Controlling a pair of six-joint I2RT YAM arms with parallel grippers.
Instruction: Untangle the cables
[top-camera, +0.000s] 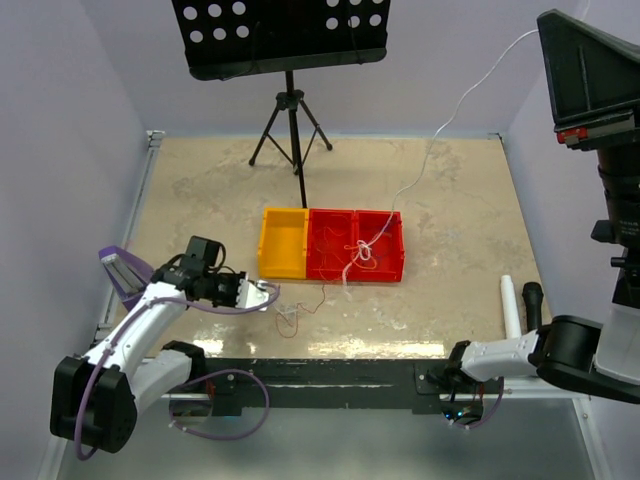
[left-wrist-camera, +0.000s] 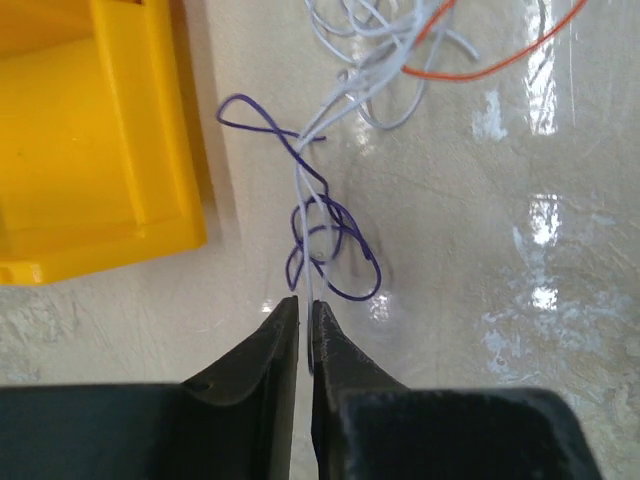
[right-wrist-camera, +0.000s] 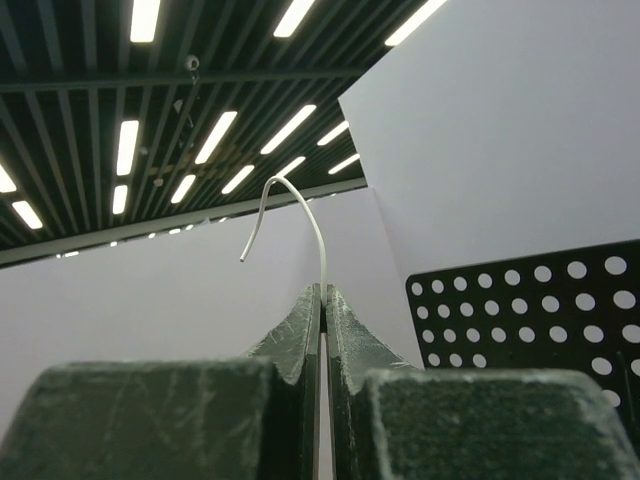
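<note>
The cables are thin wires. In the top view a white cable (top-camera: 430, 150) runs from a knot over the red bins (top-camera: 362, 250) up to my raised right gripper (top-camera: 541, 28). A small red and white bundle (top-camera: 291, 318) lies on the table by my left gripper (top-camera: 266, 294). In the left wrist view my left gripper (left-wrist-camera: 305, 304) is slightly open around a white wire (left-wrist-camera: 303, 190) wound with a looping purple wire (left-wrist-camera: 340, 245); an orange wire (left-wrist-camera: 480, 66) lies beyond. In the right wrist view my right gripper (right-wrist-camera: 323, 291) is shut on the white cable's end (right-wrist-camera: 310, 215) and points at the ceiling.
A yellow bin (top-camera: 283, 243) joins two red bins (top-camera: 380, 262) mid-table; the yellow bin (left-wrist-camera: 80, 140) is just beyond the left gripper. A black music stand on a tripod (top-camera: 291, 110) stands at the back. A white tube (top-camera: 510, 305) lies near the right arm.
</note>
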